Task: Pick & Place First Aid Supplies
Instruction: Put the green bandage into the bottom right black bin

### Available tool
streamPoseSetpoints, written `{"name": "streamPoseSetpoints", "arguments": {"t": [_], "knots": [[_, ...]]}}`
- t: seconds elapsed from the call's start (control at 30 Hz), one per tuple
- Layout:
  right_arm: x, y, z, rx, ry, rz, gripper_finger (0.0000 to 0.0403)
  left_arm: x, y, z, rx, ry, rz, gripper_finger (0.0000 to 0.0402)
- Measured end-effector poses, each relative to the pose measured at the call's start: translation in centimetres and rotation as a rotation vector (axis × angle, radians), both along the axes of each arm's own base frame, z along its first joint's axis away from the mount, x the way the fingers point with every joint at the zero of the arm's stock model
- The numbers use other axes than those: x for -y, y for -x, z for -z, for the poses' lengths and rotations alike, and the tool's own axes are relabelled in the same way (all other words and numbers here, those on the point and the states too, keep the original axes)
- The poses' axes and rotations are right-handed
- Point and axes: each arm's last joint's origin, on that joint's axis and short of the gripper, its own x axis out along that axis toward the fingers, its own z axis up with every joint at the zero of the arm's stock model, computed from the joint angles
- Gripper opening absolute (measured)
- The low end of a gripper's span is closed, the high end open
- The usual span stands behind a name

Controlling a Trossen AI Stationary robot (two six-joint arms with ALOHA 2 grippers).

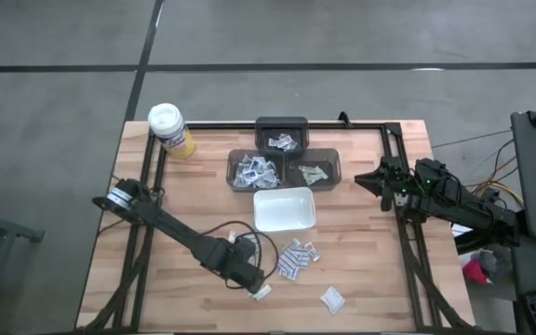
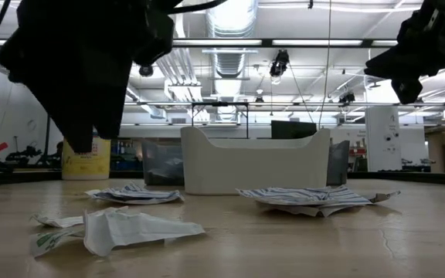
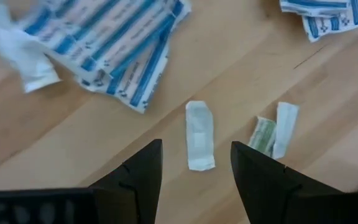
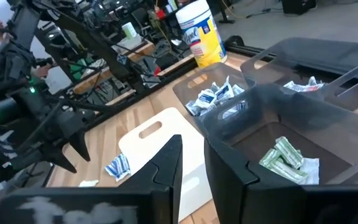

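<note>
Approaching: left claw [image 3: 194,171], fingers apart, hovers over small white flat packet [image 3: 200,135] on wooden tabletop [image 3: 241,81].
Next: probably descend, close.

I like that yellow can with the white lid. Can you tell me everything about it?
The can stands upright at the table's far left corner, just left of the dark bins. Its body is yellow with blue print on a label, and its round white lid looks like plastic and is shut. Nothing touches it but the table; both arms are away from it.
</note>
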Motion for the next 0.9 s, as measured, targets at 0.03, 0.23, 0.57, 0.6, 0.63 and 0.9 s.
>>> {"name": "streamPoseSetpoints", "arguments": {"t": [0.03, 0.23, 0.57, 0.6, 0.63, 0.9], "knots": [[0.0, 0.0, 0.0, 0.000, 0.000, 0.000, 0.0065, 0.1, 0.0, 0.2, 0.010, 0.006, 0.000, 0.0183], [0.0, 0.0, 0.0, 0.000, 0.000, 0.000, 0.0073, 0.1, -0.2, 1.3, 0.044, 0.030, -0.017, 0.0183], [0.0, 0.0, 0.0, 0.001, 0.001, 0.000, 0.0087, 0.5, -0.7, 3.7, -0.015, 0.034, -0.066, 0.0183], [0.0, 0.0, 0.0, 0.001, 0.002, 0.000, 0.0087, 0.5, -0.8, 3.9, -0.021, 0.032, -0.066, 0.0183], [0.0, 0.0, 0.0, 0.001, 0.002, 0.000, 0.0086, 0.6, -0.8, 4.2, -0.031, 0.032, -0.070, 0.0183], [0.0, 0.0, 0.0, 0.000, 0.004, -0.001, 0.0072, 0.6, -0.7, 5.1, -0.099, 0.048, -0.122, 0.0183]]}}
